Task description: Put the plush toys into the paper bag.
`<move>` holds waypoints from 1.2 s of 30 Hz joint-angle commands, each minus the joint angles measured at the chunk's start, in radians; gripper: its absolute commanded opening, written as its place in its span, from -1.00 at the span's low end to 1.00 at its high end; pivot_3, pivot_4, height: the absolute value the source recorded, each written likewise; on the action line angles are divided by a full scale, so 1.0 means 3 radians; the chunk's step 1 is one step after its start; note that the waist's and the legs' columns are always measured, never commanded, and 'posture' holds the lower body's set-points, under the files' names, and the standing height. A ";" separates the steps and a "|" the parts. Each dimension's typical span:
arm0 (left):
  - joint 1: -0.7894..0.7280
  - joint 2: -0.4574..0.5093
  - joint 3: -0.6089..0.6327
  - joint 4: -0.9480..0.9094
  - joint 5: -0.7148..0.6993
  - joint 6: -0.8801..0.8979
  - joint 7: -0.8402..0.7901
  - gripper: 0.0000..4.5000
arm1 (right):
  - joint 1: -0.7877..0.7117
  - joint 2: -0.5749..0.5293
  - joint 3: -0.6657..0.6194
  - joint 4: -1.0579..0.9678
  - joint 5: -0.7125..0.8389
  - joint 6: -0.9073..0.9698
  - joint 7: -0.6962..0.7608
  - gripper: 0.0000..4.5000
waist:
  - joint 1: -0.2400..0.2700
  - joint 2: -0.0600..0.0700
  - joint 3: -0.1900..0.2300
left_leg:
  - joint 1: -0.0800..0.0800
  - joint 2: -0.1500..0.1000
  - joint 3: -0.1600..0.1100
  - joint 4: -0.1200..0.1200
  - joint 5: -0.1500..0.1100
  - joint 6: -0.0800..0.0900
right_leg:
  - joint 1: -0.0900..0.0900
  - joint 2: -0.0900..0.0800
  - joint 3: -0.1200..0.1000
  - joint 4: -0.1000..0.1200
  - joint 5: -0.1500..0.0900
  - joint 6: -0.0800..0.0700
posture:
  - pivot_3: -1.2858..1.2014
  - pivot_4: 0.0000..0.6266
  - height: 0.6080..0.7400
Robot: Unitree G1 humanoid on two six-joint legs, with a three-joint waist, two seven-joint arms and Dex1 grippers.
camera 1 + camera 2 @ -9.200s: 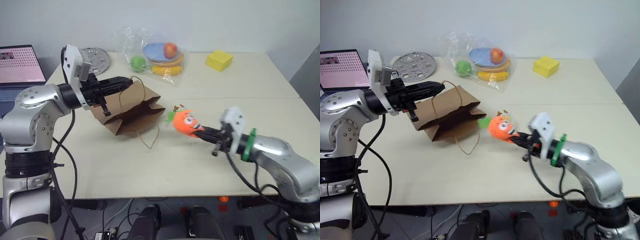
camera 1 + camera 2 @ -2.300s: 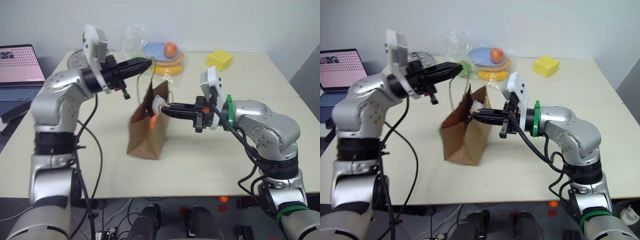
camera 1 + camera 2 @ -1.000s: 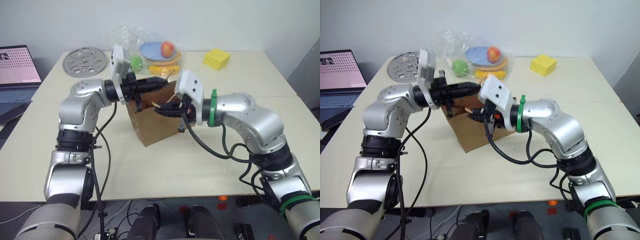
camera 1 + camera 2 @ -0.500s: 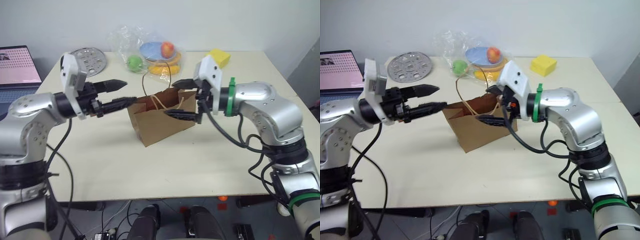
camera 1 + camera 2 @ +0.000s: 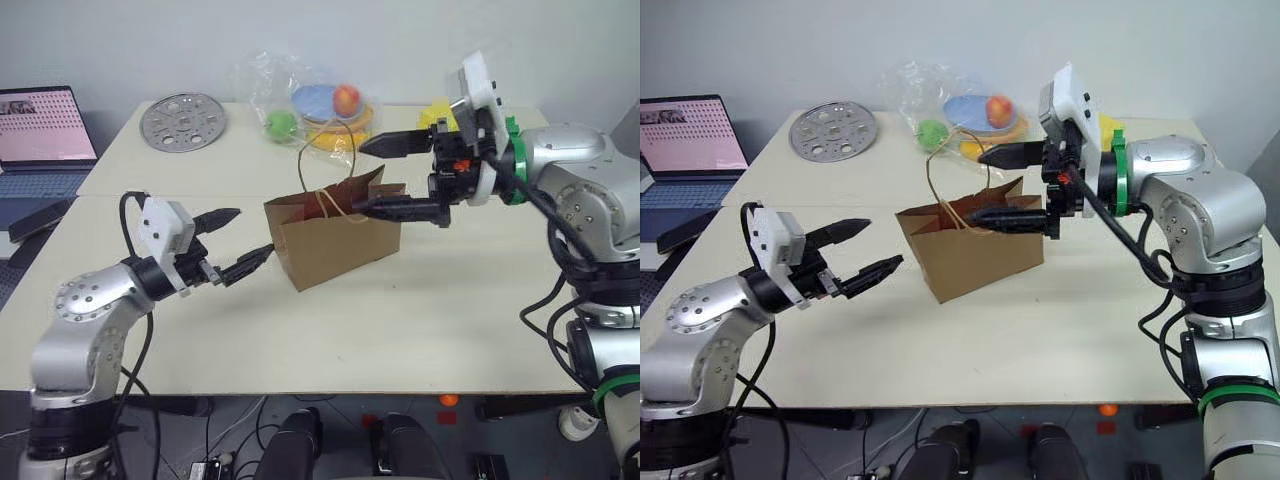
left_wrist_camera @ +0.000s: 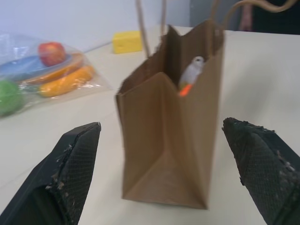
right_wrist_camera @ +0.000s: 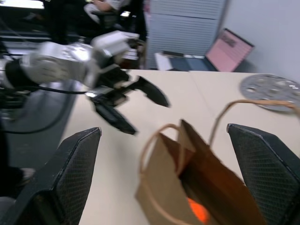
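Two toys (image 6: 191, 77) sit inside the bag (image 5: 335, 240), white above orange. Both claws spread, empty: left claw (image 5: 230, 243) just beside the bag's left end, right claw (image 5: 395, 178) over its right rim. You're nearer with the right.

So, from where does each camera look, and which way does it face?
Head eyes: high, looking down on the brown kraft paper bag; both arms show, left gripper and right gripper open.
Left wrist: faces the bag's narrow side; own fingers.
Right wrist: looks over the bag's mouth; own fingers.
Shared: the bag.
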 commanded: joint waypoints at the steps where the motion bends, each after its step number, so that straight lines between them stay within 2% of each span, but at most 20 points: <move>1: -0.0150 -0.0042 -0.0062 0.0138 0.0064 -0.0261 0.0016 0.99 | -0.0156 -0.0088 -0.0108 -0.0088 0.0089 0.0020 0.0090 1.00 | 0.0002 0.0000 0.0000 | -0.0001 0.0000 0.0000 0.0000 -0.0001 0.0001 | -0.0001 0.0000 0.0000 -0.0001 0.0001 0.0002 | 0.03 -0.52 1.00; 11: -0.0508 -0.0201 -0.0370 0.0597 0.0010 -0.0309 -0.0166 0.99 | -0.0195 -0.0172 -0.0080 -0.0039 0.0036 0.0023 0.0071 1.00 | 0.0003 0.0000 0.0000 | -0.0004 0.0000 0.0003 0.0000 -0.0006 0.0008 | -0.0001 0.0000 0.0000 -0.0006 0.0012 0.0012 | 0.03 -0.52 1.00; 21: -0.0380 0.0047 -0.0185 0.0432 -0.0141 -0.0169 -0.0269 0.99 | -0.0096 -0.0225 -0.0101 -0.0130 0.0005 0.0033 -0.0042 1.00 | -0.0006 0.0000 0.0000 | -0.0004 0.0000 0.0003 -0.0001 -0.0006 0.0008 | -0.0002 0.0000 0.0000 -0.0006 0.0012 0.0012 | 0.03 -0.52 1.00; 27: -0.0139 0.0243 -0.0053 -0.0024 -0.0462 0.0221 -0.0279 0.99 | -0.0056 -0.0248 -0.0118 -0.0172 0.0027 0.0031 -0.0084 1.00 | -0.0006 0.0000 0.0000 | -0.0005 0.0000 0.0003 -0.0001 -0.0007 0.0008 | -0.0002 -0.0001 0.0001 -0.0007 0.0008 0.0015 | 0.03 -0.52 1.00; 36: -0.0271 0.0047 -0.0300 0.0240 -0.0227 0.0005 -0.0196 0.99 | -0.0012 -0.0235 -0.0101 -0.0211 0.0032 0.0009 -0.0122 1.00 | 0.0003 0.0000 0.0000 | -0.0005 0.0000 0.0004 0.0001 -0.0006 0.0008 | 0.0000 -0.0002 0.0001 -0.0008 0.0003 0.0005 | 0.03 -0.52 1.00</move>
